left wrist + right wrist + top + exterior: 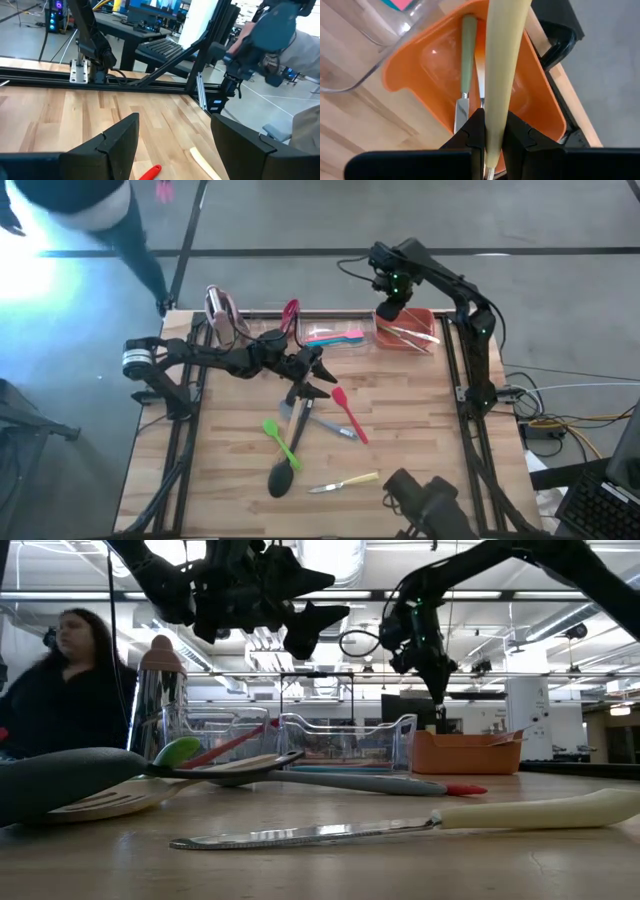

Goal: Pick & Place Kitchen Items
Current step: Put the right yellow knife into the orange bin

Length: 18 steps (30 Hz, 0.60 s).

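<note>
My right gripper (pixel 390 308) is shut on a pale-handled knife (pixel 501 60) above the orange bin (pixel 418 340), where another pale-handled knife (pixel 467 50) lies. My left gripper (pixel 316 376) is open and empty, above the loose utensils at the table's middle. Lying flat on the table are a red spatula (pixel 349 414), a green spoon (pixel 280 440), a black ladle (pixel 283 478), a wooden spatula (pixel 290 416) and a pale-handled knife (pixel 346 482). Pink and blue utensils (pixel 335 336) lie in the clear bin (pixel 300 345). My right gripper pinches the knife's pale handle (pixel 494 131) between its two fingers. The fingers point down from above. The knife is lifted clear over the orange bin, roughly upright, and a thin part of it (pixel 441 710) hangs below the fingers toward the bin.
A pink-topped rack (pixel 224 314) stands at the back left, with a red utensil (pixel 290 311) beside it. A person (pixel 70 690) stands beyond the table's left side. The table's front right part is bare wood.
</note>
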### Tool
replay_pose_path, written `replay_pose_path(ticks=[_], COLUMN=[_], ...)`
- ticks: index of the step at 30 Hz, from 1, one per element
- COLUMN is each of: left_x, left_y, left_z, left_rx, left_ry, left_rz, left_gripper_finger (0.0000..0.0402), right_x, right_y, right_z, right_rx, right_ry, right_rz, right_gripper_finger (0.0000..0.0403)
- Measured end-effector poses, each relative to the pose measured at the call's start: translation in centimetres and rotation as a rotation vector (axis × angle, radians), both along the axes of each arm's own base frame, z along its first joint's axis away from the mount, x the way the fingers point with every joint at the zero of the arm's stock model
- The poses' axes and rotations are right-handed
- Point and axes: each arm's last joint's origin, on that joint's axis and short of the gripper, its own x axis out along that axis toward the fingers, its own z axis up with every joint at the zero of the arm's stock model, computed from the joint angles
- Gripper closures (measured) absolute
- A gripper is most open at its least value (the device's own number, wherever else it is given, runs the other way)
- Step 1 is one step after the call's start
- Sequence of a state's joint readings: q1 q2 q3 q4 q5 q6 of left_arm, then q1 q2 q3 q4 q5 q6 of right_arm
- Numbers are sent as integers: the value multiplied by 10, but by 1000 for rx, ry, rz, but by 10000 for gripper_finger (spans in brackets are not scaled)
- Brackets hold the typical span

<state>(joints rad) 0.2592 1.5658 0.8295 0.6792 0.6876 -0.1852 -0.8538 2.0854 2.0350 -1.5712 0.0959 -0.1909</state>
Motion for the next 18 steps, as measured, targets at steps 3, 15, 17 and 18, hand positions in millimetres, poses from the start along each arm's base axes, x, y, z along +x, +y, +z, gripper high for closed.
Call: replay_pose_path(ticks=[3, 15, 17, 18], left_x=[0, 0, 0, 0], left_y=[0, 0, 0, 0], left_z=[0, -2, -1, -1], left_rx=[0, 3, 4, 5], left_ry=[2, 13, 11, 10], left_rz=[-2, -3, -3, -3], left_gripper_finger=[152, 152, 152, 152], right_x=[-3, -24, -26, -27], right_y=[-2, 5, 8, 8], right_z=[-8, -49, -54, -56], right_rx=[22, 169, 186, 193], right_ry=[19, 127, 144, 151], right_rz=[-11, -92, -99, -101], right_gripper_finger=[377, 377, 377, 377])
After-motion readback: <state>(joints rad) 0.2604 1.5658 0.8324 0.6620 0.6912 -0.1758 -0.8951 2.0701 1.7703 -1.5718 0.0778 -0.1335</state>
